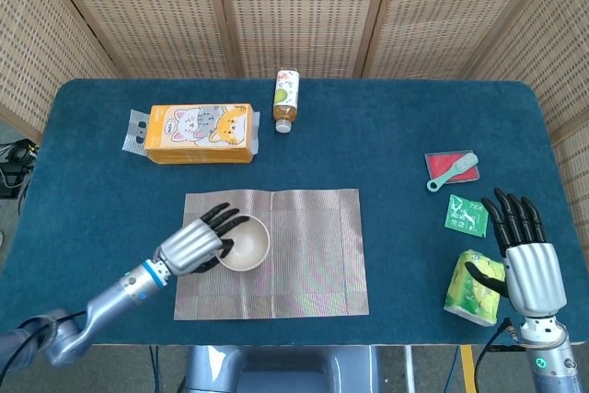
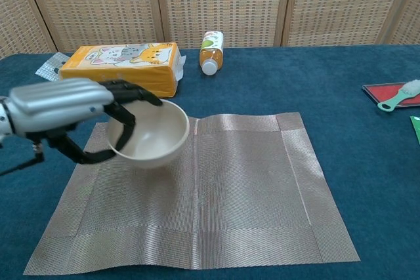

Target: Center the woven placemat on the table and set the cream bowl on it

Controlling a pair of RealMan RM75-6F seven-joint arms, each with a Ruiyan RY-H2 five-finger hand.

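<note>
With our left hand (image 2: 62, 106) we grip the cream bowl (image 2: 151, 134) by its rim, over the left part of the woven placemat (image 2: 249, 188). Our right hand (image 1: 529, 264) rests far to the right, fingers spread and holding nothing, beside a green packet (image 1: 474, 287).

Woven rectangular placemat (image 1: 285, 250): silvery taupe, fine weave, darker border band; round cream bowl (image 1: 243, 243): plain cream; table (image 1: 368, 144): deep teal-blue cloth. Orange rectangular tissue pack (image 1: 200, 132): cartoon cat print; small plastic bottle (image 1: 286, 98): amber liquid, floral label, white cap. Flat red tray (image 1: 447, 167) bearing mint-green brush (image 1: 454, 171); green sachet (image 1: 466, 216); yellow-green crumpled packet (image 1: 474, 288); backdrop screens (image 1: 294, 6): tan lattice weave.
</note>
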